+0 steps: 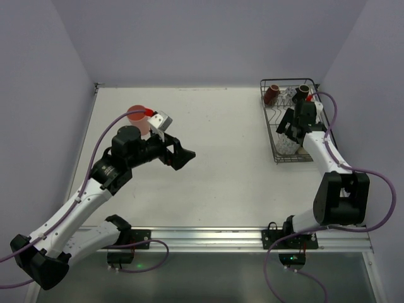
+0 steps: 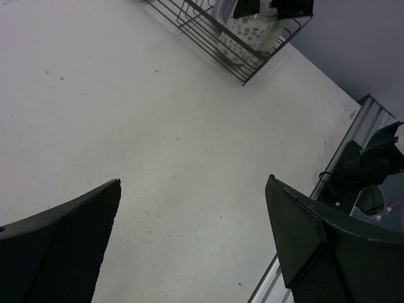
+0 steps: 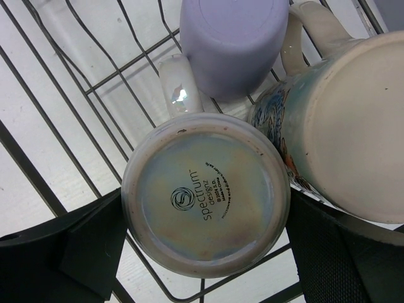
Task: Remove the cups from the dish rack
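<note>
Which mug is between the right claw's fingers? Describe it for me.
Find the black wire rack at the far right of the table. The right claw straddles an upside-down mug there. Unlike the lilac cup and painted mug beside it, its base reads "spectrum designz".

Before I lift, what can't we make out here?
Right wrist: whether the right hand grips the upturned mug; its base hides the contact.
Top external: what sits at the middle of the dish rack, covered by the right hand.
Top external: part of the salmon-red cup, behind the left arm.
Left wrist: most of the dish rack, cut off by the top edge.
</note>
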Available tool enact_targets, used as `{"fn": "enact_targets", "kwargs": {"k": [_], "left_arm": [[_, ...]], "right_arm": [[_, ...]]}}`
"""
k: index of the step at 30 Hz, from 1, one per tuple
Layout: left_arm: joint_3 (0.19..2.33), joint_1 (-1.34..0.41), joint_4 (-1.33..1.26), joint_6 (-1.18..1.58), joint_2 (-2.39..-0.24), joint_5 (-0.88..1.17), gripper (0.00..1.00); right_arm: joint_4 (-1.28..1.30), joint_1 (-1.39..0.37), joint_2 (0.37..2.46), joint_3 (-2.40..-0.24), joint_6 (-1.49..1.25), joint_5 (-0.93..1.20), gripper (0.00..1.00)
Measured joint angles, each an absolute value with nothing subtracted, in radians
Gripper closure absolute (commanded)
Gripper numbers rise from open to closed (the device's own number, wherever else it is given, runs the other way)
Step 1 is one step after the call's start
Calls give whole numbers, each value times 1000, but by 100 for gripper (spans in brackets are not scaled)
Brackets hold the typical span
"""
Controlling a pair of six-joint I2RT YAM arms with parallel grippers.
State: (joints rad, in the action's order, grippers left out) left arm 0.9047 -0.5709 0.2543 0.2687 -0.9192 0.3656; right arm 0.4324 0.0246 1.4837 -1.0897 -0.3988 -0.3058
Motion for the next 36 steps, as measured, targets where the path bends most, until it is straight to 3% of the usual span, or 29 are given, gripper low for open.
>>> {"fn": "enact_targets", "kwargs": {"k": [5,11,26,36], "left_arm": [[905,-571,254,269,-925,366,0],[905,-571,239,278,-952,397,0],[901,-576,21,488,-1058,481,3],[949,-657,-373,719,-1390,529,4]], "right_arm": [[424,23,1482,-1089,-397,-303,30],[393,-11,1388,-1007,-390,-293,45],[336,-36,1160,-973,-386,-254,47],[335,-37,1074,-983,-458,-180,49]]}}
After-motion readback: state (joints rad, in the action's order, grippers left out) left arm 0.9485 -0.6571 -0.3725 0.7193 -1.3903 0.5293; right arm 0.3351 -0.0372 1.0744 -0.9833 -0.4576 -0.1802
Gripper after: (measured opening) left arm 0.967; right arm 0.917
